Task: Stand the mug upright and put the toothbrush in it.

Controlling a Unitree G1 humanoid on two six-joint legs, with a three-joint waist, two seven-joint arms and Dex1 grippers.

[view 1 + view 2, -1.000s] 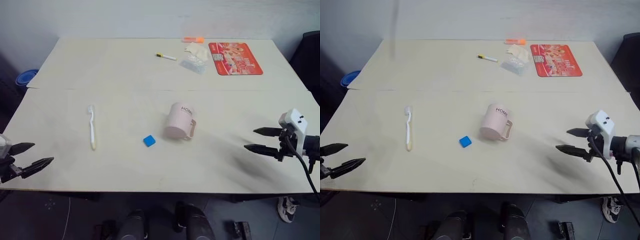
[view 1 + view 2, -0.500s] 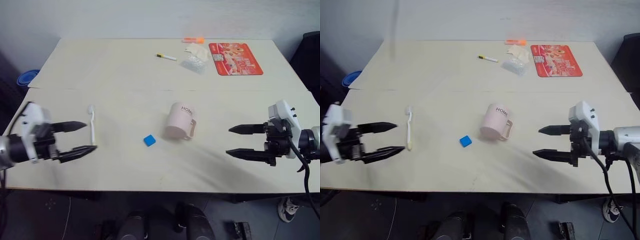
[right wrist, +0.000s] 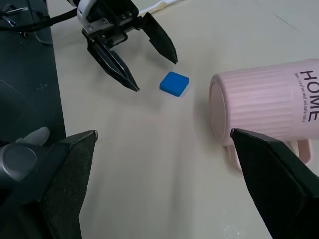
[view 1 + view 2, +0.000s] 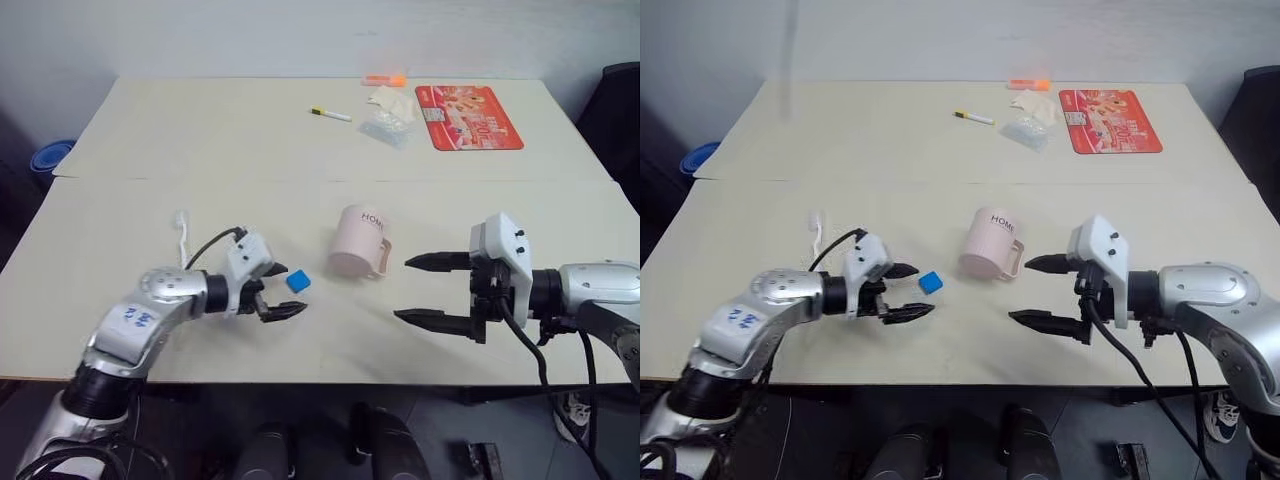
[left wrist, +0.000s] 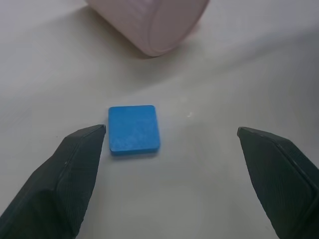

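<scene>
Pale table (image 4: 150, 130): mug (image 4: 358, 242) lying tipped, toothbrush (image 4: 182, 226) flat. Left gripper (image 4: 282, 290), right gripper (image 4: 418, 290): both spread, empty. Step: approach; next, pick up the blue block.

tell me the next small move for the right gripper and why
Probably ease the right gripper forward so its open fingers straddle the mug. The mug lies on its side on the table and nothing holds it, so it must be gripped and stood up before the toothbrush goes in.

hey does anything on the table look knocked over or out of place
Yes. The pink mug lies tipped on its side near the table's middle, base toward the robot, handle toward the right. The toothbrush lies flat on the table to its left, outside the mug.
</scene>
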